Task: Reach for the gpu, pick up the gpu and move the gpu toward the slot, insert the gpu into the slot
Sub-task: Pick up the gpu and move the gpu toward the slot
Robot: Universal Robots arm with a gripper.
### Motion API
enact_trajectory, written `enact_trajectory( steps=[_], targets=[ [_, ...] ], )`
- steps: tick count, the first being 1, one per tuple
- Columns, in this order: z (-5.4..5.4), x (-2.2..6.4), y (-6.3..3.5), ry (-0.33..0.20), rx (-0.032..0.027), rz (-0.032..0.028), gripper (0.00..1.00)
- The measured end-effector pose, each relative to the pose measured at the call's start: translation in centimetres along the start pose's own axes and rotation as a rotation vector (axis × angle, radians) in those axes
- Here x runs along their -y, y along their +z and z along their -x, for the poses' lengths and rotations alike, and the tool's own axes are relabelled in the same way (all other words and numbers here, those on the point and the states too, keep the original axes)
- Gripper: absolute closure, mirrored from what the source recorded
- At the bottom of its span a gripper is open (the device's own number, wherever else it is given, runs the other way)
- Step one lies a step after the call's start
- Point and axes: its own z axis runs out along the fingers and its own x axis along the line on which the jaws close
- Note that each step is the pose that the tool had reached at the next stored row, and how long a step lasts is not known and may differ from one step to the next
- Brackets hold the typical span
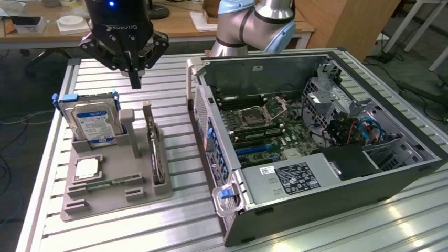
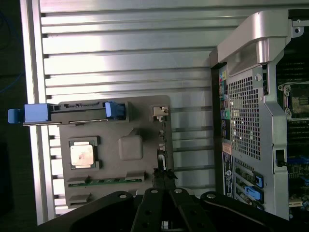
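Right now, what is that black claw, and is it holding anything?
The black claw is the robot arm's gripper, its hand. One picture comes from a camera off to the side, the other from a camera on the robot's wrist. On the metal table sits a grey tray of computer parts: a hard drive, a square chip, a green memory stick and a thin dark card, the gpu, standing on edge. Beside it lies an open computer case. The gripper is shut, holds nothing, and hangs above the tray.
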Motion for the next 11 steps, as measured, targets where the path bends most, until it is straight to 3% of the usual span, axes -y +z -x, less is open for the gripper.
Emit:
enact_trajectory(
  steps=[8,11],
  targets=[
    [0.00,0.00,0.00,0.000,0.0000,0.0000,0.89],
    [0.00,0.00,0.00,0.000,0.0000,0.0000,0.83]
  ],
)
